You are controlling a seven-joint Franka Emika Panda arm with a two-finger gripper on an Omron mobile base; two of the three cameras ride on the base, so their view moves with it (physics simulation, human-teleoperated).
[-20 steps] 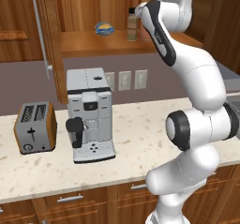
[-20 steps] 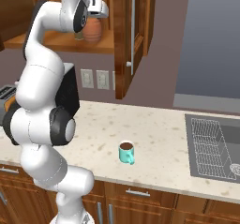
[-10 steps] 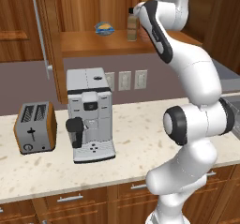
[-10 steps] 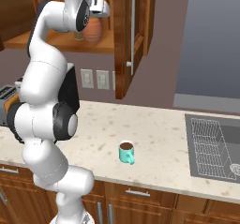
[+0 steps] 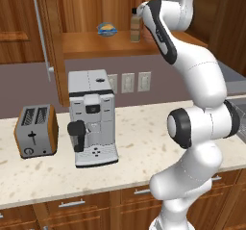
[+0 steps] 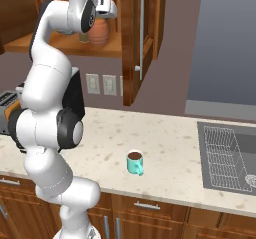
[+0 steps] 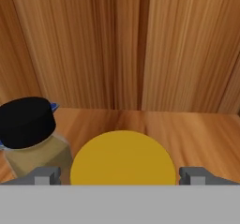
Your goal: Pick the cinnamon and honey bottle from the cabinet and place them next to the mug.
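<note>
Your tool (image 7: 122,175) stands wide, holding nothing, with the honey (image 7: 123,156) centred between its 2 tips on the cabinet (image 5: 96,44) shelf. The yellow lid sits squarely between the tips, so that alignment looks good; keep it. Judging by the hand view, you are above the lid rather than around the body, so come down until the tips (image 7: 44,175) flank the rounded jar below its lid, then close. The jar is squat and round, so grip at its widest part or just under the lid's rim; a hold on the lid alone may slip.

Mind the cinnamon (image 7: 29,136): it stands just beside the honey on the hand view's left, near one tip. Come straight down so you do not tip that slim bottle. Lift clear of the shelf before you swing out past the open door.

The mug (image 6: 135,162) waits on the counter (image 6: 165,148), well apart from the shelf.

Hard to make out: the honey's body lies under its lid in the hand view, and the arm covers most of it in the left base view. You cannot tell the gap between tips and jar. A blue thing behind the cinnamon is too cut off to name.
</note>
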